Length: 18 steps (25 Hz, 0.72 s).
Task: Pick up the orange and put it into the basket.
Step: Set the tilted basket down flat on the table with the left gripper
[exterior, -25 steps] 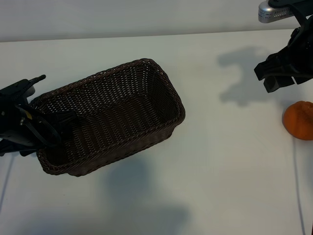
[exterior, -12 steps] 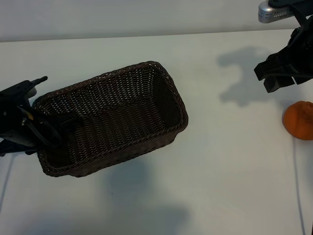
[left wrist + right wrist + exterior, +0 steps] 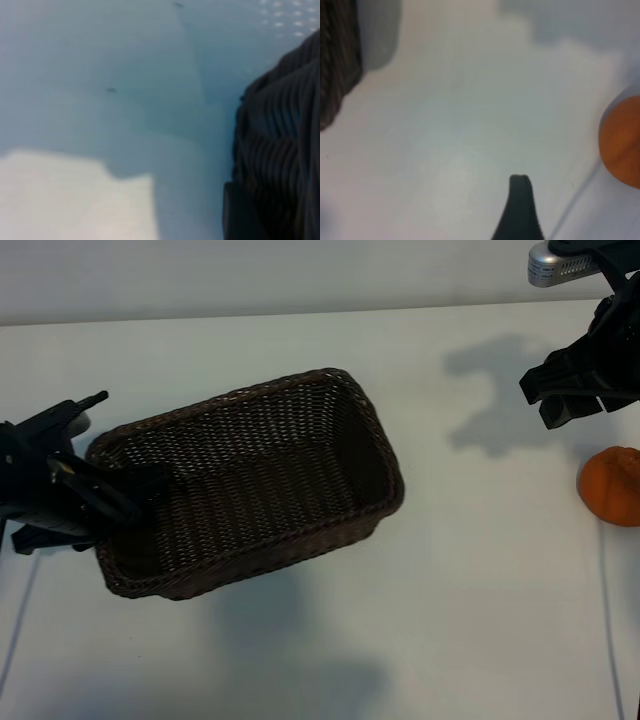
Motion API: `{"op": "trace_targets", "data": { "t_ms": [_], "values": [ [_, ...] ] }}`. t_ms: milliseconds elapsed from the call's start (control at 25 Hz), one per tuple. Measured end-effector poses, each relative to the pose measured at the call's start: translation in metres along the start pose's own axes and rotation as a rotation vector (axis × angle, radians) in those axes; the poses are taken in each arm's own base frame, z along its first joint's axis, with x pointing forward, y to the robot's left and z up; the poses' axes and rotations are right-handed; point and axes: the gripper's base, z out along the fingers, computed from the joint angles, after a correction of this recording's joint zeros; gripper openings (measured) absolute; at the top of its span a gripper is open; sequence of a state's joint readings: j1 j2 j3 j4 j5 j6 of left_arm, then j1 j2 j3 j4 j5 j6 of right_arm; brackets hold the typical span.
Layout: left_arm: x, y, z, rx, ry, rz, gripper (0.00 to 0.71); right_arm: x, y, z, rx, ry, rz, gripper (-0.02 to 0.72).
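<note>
- The orange sits on the white worktop at about three o'clock in the exterior view, hard against the picture's right edge and well apart from the basket. Nothing touches it.
- I judge it light, firm and a little springy under its dimpled skin. It is round, so it will roll if I nudge it off-centre. I would take it across its widest girth, one finger on either side, coming from above and squeezing only gently.
- My right hand hangs near the orange, at about eleven o'clock from it, with its fingers spread wide and holding nothing. In the right wrist view one dark fingertip shows, with the orange's edge off to one side, so I am not yet centred over the fruit.
- A thin pale line, possibly a cable, runs across the worktop just below the orange; I cannot tell whether it touches the fruit.
- The basket lies at about nine o'clock from the orange, left of centre, its long axis skewed. It is empty, and I judge it stiff and light.
- My left hand is clenched on the braided rim at the basket's left end, one finger inside and one outside.
</note>
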State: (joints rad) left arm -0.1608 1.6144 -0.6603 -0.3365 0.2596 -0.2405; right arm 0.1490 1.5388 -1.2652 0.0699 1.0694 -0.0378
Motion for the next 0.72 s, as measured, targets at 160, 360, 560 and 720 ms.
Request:
{"op": "trace_targets", "data": {
  "t_ms": [160,360,560,720],
  "values": [
    [-0.001,-0.01,-0.001,0.091,0.022,0.016,0.345,0.0,0.0,0.0,0.0,0.0,0.0,0.548],
    [-0.006,-0.026,-0.006,0.218,0.034,0.09,0.236,0.0,0.0,0.0,0.0,0.0,0.0,0.548],
    [-0.011,-0.037,-0.01,0.312,0.015,0.084,0.205,0.0,0.0,0.0,0.0,0.0,0.0,0.548],
    [-0.017,-0.044,-0.016,0.357,0.003,0.108,0.187,0.0,0.0,0.0,0.0,0.001,0.0,0.548]
  ]
}}
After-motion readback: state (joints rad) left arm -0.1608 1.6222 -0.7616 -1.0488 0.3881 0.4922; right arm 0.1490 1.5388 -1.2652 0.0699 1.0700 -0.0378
